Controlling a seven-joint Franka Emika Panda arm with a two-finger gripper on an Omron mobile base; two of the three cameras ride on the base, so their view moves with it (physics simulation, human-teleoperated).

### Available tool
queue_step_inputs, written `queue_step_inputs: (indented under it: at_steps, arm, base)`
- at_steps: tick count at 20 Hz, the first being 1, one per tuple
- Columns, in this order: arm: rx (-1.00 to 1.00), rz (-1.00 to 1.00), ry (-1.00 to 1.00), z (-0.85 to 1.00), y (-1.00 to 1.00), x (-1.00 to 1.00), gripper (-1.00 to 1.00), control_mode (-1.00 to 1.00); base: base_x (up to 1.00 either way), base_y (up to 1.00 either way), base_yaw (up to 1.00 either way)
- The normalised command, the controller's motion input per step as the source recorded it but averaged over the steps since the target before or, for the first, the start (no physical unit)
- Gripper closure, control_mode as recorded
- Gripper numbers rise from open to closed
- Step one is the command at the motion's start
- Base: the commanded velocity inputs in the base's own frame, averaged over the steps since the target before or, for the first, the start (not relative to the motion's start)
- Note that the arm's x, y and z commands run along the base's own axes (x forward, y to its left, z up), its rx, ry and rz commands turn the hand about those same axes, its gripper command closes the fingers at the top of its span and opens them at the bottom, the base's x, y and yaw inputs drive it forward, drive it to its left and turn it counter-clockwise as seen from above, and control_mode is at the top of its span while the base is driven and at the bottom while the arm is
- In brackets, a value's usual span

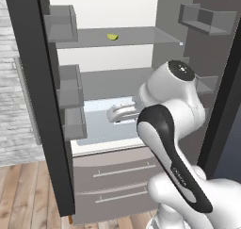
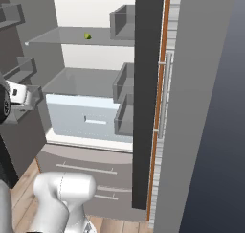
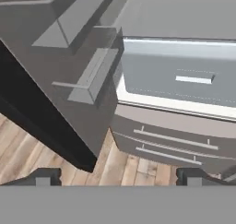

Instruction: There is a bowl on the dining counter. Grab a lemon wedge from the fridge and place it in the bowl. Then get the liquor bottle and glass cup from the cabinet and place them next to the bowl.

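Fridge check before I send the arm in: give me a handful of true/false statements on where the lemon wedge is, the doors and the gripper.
1. The lemon wedge lies on the upper shelf of the fridge. True.
2. Both fridge doors are shut. False: both stand open, and the left door shows its bins.
3. The gripper is closed on the lemon wedge. False: its jaws stand wide apart with nothing between them, pointing at the lower drawers.
4. The clear crisper drawer sits below the lower shelf. True.
5. The lemon wedge rests in a door bin. False: it is on the shelf, apart from the bins.
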Motion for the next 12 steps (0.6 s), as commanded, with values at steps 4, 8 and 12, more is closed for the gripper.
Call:
queue_step_inputs:
  at_steps: [4,8,12]
  arm:
    - [-0.24,-0.12,-0.11,-0.06,-1.00,-0.37,-1.00,-1.00]
    - [-0.18,-0.17,-0.07,-0.14,-1.00,-0.41,-1.00,-1.00]
    - [-0.10,-0.21,-0.01,-0.19,-1.00,-0.38,-1.00,-1.00]
  base:
    - [0.00,0.00,0.00]
    - [0.00,0.00,0.00]
    - [0.00,0.00,0.00]
